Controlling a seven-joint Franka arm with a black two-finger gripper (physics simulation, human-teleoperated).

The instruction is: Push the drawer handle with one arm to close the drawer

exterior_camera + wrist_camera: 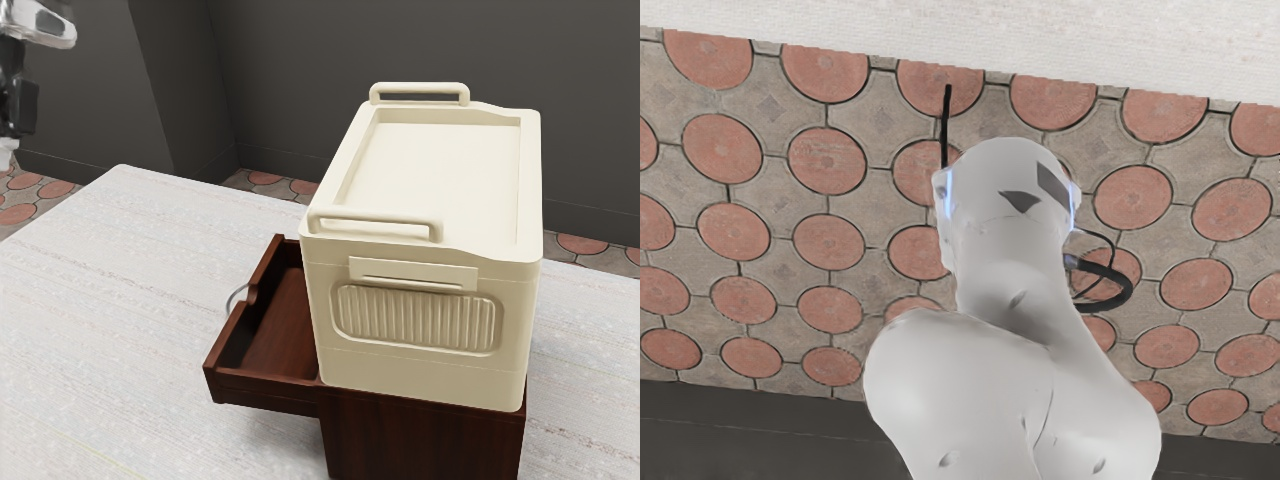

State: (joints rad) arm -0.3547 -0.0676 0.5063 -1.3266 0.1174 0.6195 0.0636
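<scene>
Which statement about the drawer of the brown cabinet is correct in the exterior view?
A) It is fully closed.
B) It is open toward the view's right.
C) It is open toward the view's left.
C: the drawer sticks out of the cabinet toward the exterior view's left, with its curved handle at the outer end.

Illumination: diffuse, from above. Cream rectangular plastic box (pixel 440 165): top face brightest. Dark-brown wooden drawer (pixel 283 335): soft shadow beneath. Smooth white rounded robot arm (pixel 1015 365): 2 bluish-white glows.
</scene>
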